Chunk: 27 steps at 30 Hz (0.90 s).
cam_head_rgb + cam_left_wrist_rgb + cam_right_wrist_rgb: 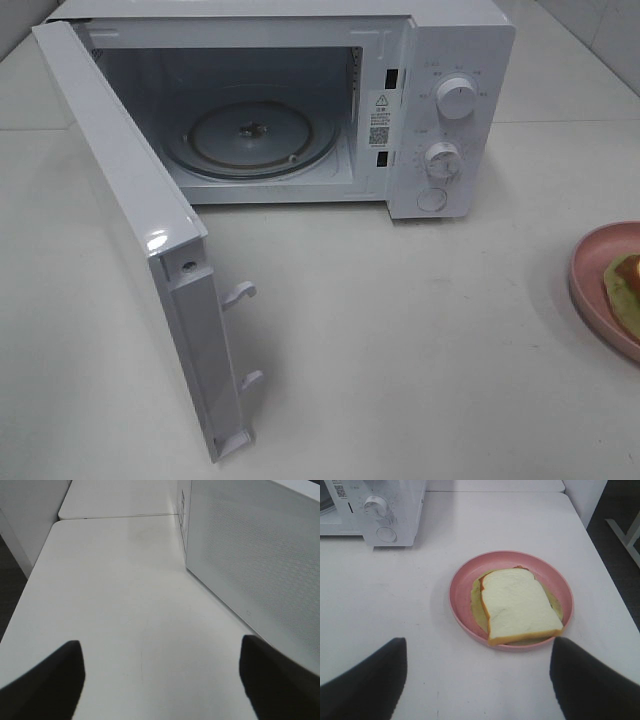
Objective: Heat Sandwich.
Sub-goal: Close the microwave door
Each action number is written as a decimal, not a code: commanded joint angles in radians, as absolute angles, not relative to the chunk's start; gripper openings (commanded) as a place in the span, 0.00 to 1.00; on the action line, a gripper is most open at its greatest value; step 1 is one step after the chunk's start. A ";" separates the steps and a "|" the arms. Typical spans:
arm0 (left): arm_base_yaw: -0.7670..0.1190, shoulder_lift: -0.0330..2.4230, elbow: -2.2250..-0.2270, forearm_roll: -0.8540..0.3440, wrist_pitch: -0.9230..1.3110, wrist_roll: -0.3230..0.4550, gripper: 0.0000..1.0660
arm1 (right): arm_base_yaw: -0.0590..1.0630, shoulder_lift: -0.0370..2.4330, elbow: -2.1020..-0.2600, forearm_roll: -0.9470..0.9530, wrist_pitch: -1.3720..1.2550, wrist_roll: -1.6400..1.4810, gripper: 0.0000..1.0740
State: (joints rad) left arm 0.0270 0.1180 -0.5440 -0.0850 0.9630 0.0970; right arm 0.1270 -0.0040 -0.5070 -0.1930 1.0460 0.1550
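The sandwich (520, 605), white bread with a tan crust, lies flat on a round pink plate (457, 587). My right gripper (479, 642) hangs open just short of the plate, with nothing between its dark fingers. In the exterior view only a cut-off part of the sandwich (628, 285) and plate (590, 265) shows at the right edge. The white microwave (450, 60) stands at the back with its door (120, 200) swung wide open and its glass turntable (250, 135) bare. My left gripper (160, 645) is open over the table, beside the door's dotted outer face (260, 555). Neither gripper appears in the exterior view.
The open door juts toward the front left, with latch hooks (240, 292) on its free edge. Two knobs (457, 97) and a button sit on the microwave's right panel. The table's right edge (615, 580) runs close to the plate.
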 commanded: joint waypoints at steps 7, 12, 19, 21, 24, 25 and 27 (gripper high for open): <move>0.027 0.249 -0.550 -0.097 0.863 0.092 0.32 | 0.120 -0.031 -0.506 -0.197 1.039 0.155 0.71; 0.027 0.334 -0.550 -0.096 0.771 0.093 0.00 | 0.120 -0.031 -0.506 -0.197 1.039 0.155 0.71; 0.027 0.413 -0.549 -0.097 0.667 0.119 0.00 | 0.120 -0.031 -0.506 -0.197 1.039 0.155 0.71; 0.027 0.453 -0.549 -0.097 0.612 0.119 0.00 | 0.120 -0.031 -0.506 -0.197 1.039 0.155 0.71; 0.027 0.483 -0.545 -0.097 0.579 0.121 0.00 | 0.120 -0.031 -0.506 -0.197 1.039 0.155 0.71; 0.027 0.505 -0.522 -0.097 0.534 0.131 0.00 | 0.120 -0.031 -0.506 -0.197 1.039 0.155 0.71; 0.027 0.525 -0.487 -0.098 0.479 0.146 0.00 | 0.120 -0.031 -0.506 -0.197 1.039 0.155 0.71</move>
